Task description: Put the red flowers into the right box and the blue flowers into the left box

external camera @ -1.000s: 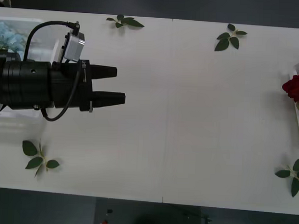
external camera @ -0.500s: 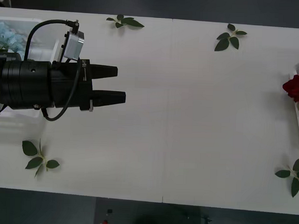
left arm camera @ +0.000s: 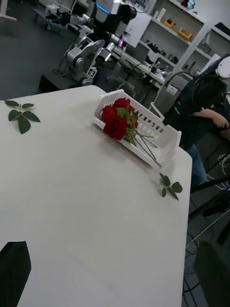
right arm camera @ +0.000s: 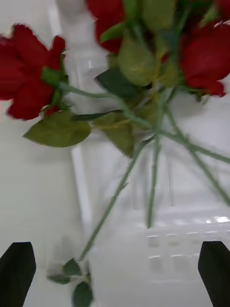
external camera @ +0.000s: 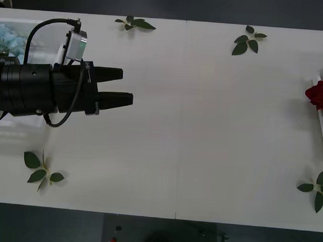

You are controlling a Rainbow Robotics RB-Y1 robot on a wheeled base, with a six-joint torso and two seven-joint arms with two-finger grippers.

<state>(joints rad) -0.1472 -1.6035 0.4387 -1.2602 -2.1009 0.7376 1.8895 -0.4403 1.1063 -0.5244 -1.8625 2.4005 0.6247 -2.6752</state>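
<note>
Deep-red, light, floppy red flowers (right arm camera: 191, 53) are lying in the right box (left arm camera: 158, 139), best gripped by their thin stems, while both end effectors, left (external camera: 117, 86) and right (right arm camera: 115, 278), are hanging open, empty.

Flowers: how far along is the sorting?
Looks nearly finished. Red flowers lie in the right box, blue flowers sit in the left box. Left gripper hangs open and empty over the table; only leaf sprigs remain.
</note>
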